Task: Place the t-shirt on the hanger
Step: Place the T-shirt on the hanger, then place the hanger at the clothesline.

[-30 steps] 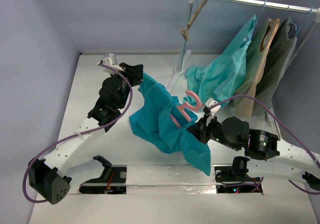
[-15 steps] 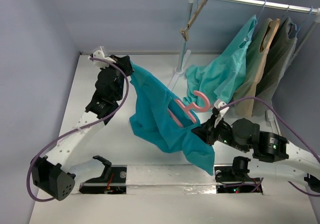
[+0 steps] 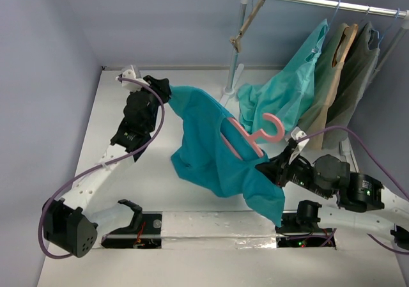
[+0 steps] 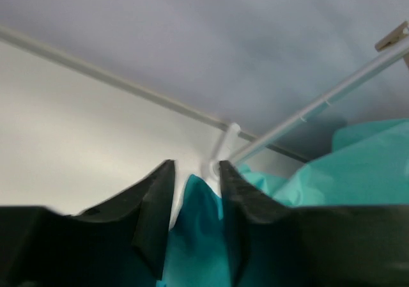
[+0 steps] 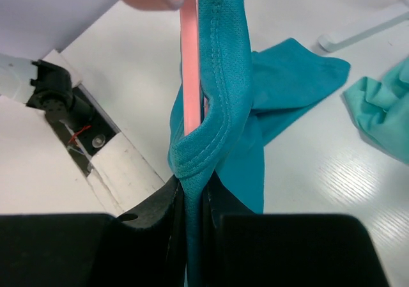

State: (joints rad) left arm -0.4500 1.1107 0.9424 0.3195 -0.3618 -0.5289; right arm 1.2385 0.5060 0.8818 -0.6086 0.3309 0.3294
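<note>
One gripper is clamped and the other is opening, and the load hangs between them above the table. The left gripper (image 3: 160, 90), raised near the far left corner, has its fingers (image 4: 153, 204) opening around a bunched edge of the teal-blue t-shirt (image 3: 204, 146). Its wrist camera shows a narrow tongue of that cloth (image 4: 198, 229) filling the slot between the two dark fingers.

The right gripper (image 3: 271, 170), raised and right of centre, is pinched tight. Its wrist view shows the jaws pressed together (image 5: 193, 194) on a stitched hem of the shirt (image 5: 223, 76), below the thin pink hanger (image 5: 190, 76), whose bar runs straight down into the folded fabric. From above, the hanger (image 3: 249, 137) tilts up and to the right, with one arm buried in the shirt and its hook free in the air.

The shirt stretches from one gripper to the other, sagging in folds toward the white table (image 3: 160, 188). Whether its lowest fold touches the surface cannot be told.

At the back right stands a garment rack (image 3: 319, 2) with a metal rail. A mint-green garment (image 3: 287, 89), a tan garment (image 3: 332, 76) and an olive garment (image 3: 361, 69) hang from it, and a wooden hanger (image 3: 246, 22) hangs bare by the post. Blue-grey walls (image 3: 160, 18) close in the left and far sides.
</note>
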